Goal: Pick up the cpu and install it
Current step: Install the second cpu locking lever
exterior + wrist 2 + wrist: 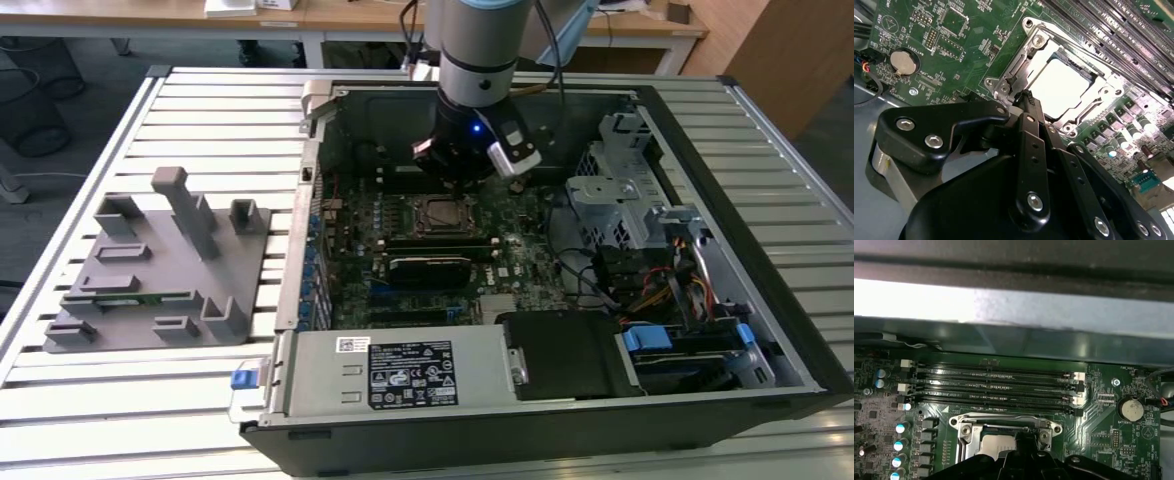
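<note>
1. Exterior view: the arm reaches down into an open computer case (747, 240) lying on a slatted metal table (200, 100). The gripper (461, 172) hangs just above the motherboard (514, 235), close over the square socket (441, 213). A grey plastic tray (154, 270) sits on the table at the exterior view's left, well apart from the case. Desks stand behind the table.

2. Second wrist view: the cpu (1061, 85) lies flat inside the socket frame (1026, 62), pale metal top up. The gripper (1029, 97) has its tips drawn together just at the frame's edge, with nothing between them; it looks closed and empty, though the tips are partly hidden by the linkage. A coin battery (904, 61) sits on the board well off to one side.

3. First wrist view: the cpu (996, 442) shows again in the socket frame (1004, 422), beside the memory slots (994, 387) and the case wall (1054, 310).

4. Handling, as a judgement: the cpu is light, stiff and slick on top, fragile underneath; hold it by opposite edges, never the underside.

5. Room: tight, with slots, frame and case wall close around.
</note>
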Robot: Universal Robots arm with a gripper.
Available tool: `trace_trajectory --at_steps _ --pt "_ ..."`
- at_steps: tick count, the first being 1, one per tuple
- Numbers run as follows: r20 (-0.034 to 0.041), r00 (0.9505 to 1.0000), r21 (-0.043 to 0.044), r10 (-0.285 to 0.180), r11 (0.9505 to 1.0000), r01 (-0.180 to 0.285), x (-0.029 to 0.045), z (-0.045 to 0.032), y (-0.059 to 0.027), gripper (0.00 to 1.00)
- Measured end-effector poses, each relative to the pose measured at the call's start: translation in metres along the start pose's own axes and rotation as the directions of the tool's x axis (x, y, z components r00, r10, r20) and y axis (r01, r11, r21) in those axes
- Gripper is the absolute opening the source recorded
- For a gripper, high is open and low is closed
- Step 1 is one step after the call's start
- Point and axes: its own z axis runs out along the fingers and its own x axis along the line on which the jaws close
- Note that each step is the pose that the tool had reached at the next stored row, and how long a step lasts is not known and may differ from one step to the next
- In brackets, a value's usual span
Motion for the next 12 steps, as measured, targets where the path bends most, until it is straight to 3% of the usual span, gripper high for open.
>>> trace_trajectory --at_steps 4,12 --pt "-0.0014 1.0000 -0.0025 0.000 1.0000 0.000 -0.0001 -0.0098 0.0008 0.11" --pt "-0.0030 1.0000 -0.0029 0.000 1.0000 0.000 0.0003 -0.0112 -0.0067 0.11"
